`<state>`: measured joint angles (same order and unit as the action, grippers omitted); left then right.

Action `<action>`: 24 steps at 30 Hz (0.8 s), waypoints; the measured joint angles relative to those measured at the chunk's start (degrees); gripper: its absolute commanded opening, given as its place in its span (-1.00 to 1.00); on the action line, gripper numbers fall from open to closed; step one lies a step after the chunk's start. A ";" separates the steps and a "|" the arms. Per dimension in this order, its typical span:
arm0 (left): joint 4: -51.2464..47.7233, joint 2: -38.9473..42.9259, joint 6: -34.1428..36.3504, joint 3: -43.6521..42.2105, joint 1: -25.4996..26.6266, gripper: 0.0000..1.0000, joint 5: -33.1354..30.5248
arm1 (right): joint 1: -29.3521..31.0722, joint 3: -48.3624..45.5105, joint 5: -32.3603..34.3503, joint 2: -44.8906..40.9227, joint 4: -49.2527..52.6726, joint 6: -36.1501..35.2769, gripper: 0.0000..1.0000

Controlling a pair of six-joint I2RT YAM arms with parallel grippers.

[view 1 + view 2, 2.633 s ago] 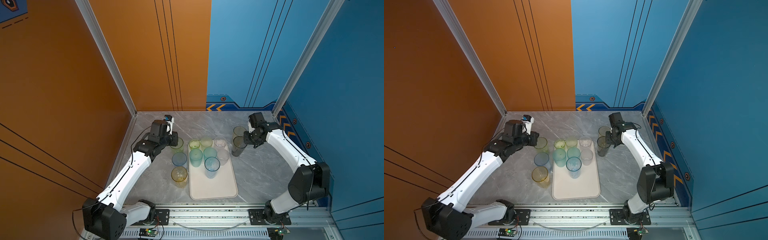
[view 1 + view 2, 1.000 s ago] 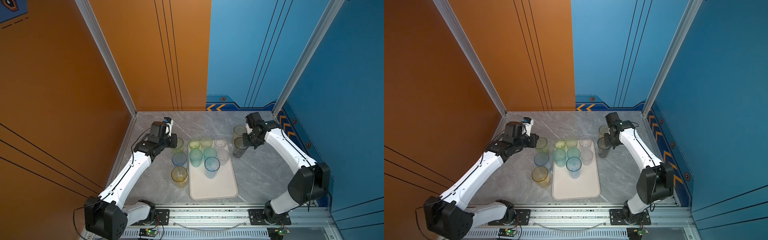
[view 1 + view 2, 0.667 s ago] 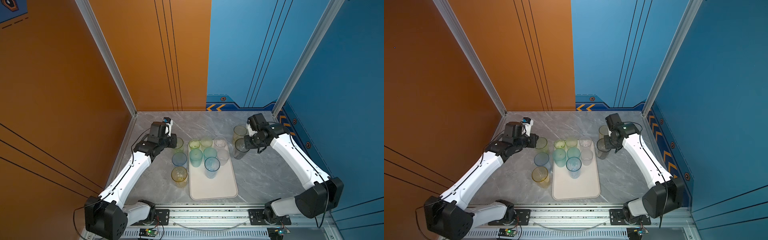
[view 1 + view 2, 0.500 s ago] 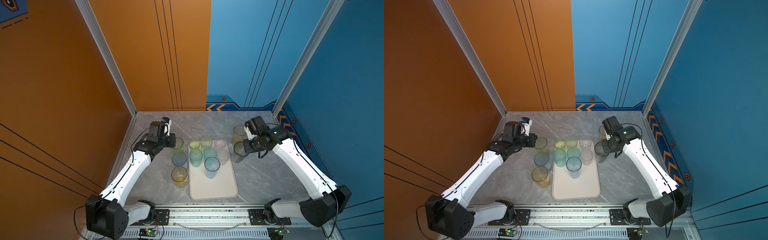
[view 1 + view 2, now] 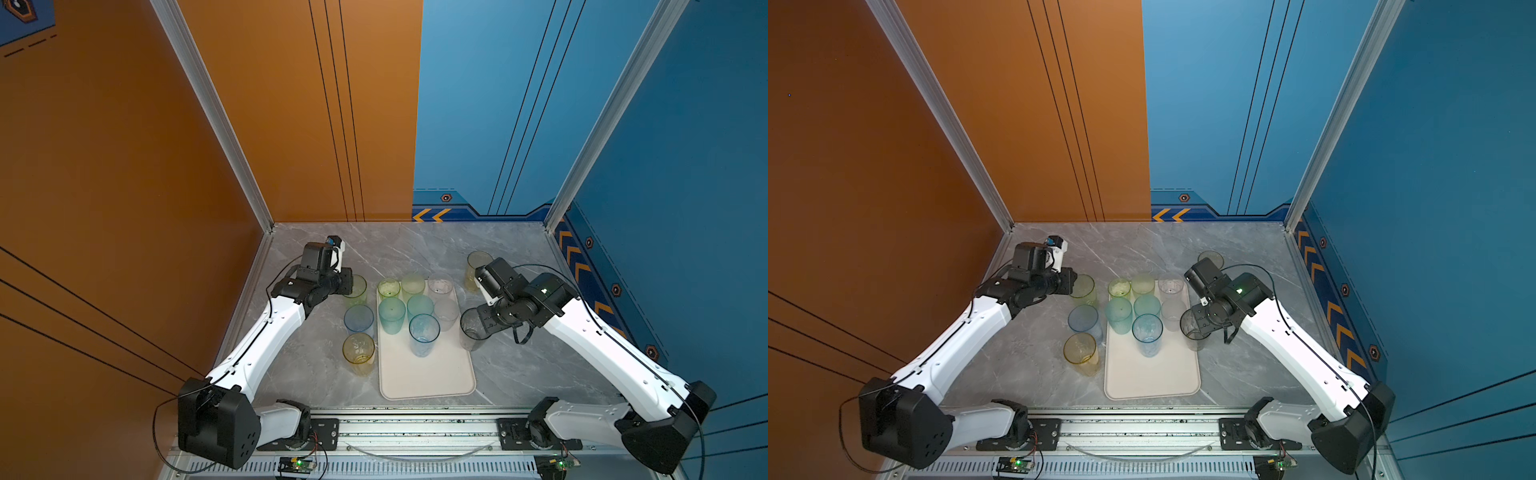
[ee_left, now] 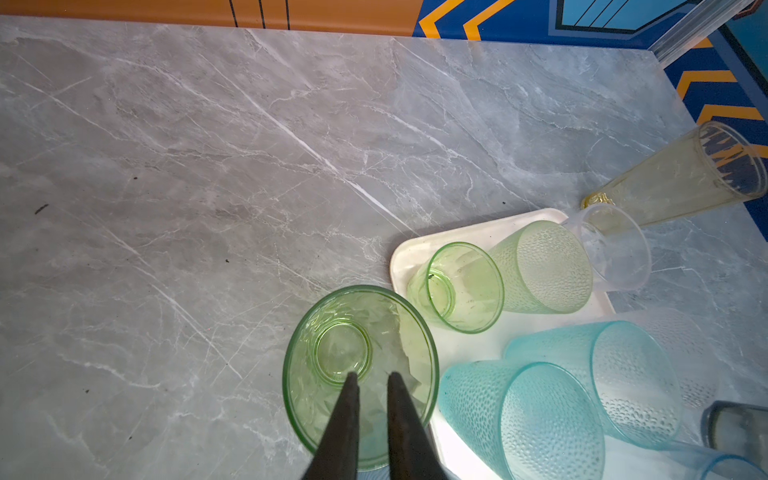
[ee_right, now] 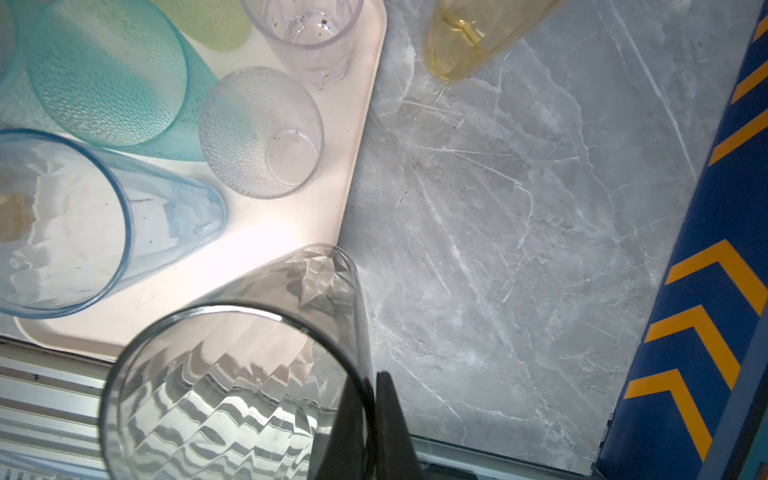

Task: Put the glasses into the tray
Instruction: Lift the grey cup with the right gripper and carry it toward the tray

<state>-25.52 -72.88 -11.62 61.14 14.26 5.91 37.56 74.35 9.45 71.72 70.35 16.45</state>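
Glass of smoky grey (image 7: 232,374) pinched by its wall in right gripper (image 7: 368,382) (one finger inside), at tray (image 5: 428,378) right edge, left gripper (image 6: 371,376) narrowly parted over green glass (image 6: 316,374) beside tray, seven glasses (image 5: 424,332) stood inside.

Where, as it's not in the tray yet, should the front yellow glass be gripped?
Probably by its rim, from above: the yellow glass stands upright, mouth up, so one finger fits inside, one outside. Pinch its left wall, clear of the tray and the blue glass behind.
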 measured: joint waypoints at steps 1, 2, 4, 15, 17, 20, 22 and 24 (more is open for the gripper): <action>0.00 0.00 0.00 0.13 0.00 -0.68 0.00 | 0.39 -0.61 -0.11 0.11 -0.46 0.31 -0.98; -0.02 0.00 0.00 0.28 0.00 -0.68 0.02 | 0.70 -1.14 -0.15 0.31 -0.92 0.59 -0.98; -0.02 0.00 0.00 0.55 0.00 -0.68 0.02 | 1.20 -2.01 -0.20 0.87 -1.95 1.16 -0.98; -0.61 -0.24 0.11 0.72 0.04 -0.68 0.02 | 1.88 -4.98 -0.79 4.31 -8.68 2.97 -0.97; -0.85 -0.35 0.17 0.72 0.04 -0.68 0.02 | 1.88 -5.01 -0.81 4.87 -9.38 2.97 -0.97; -1.01 -0.37 0.17 0.72 0.04 -0.68 0.02 | 1.88 -5.07 -0.83 5.55 -10.19 3.02 -0.97; -1.03 -0.37 0.17 0.72 0.04 -0.68 0.00 | 1.88 -5.16 -0.85 5.81 -10.62 3.08 -0.97; -1.05 -0.39 0.17 0.72 0.04 -0.68 0.02 | 1.88 -5.20 -0.85 5.92 -10.99 3.13 -0.97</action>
<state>-26.57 -73.28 -11.44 61.87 14.31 5.93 39.44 69.14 8.60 77.65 59.35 19.57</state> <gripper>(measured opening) 0.159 0.048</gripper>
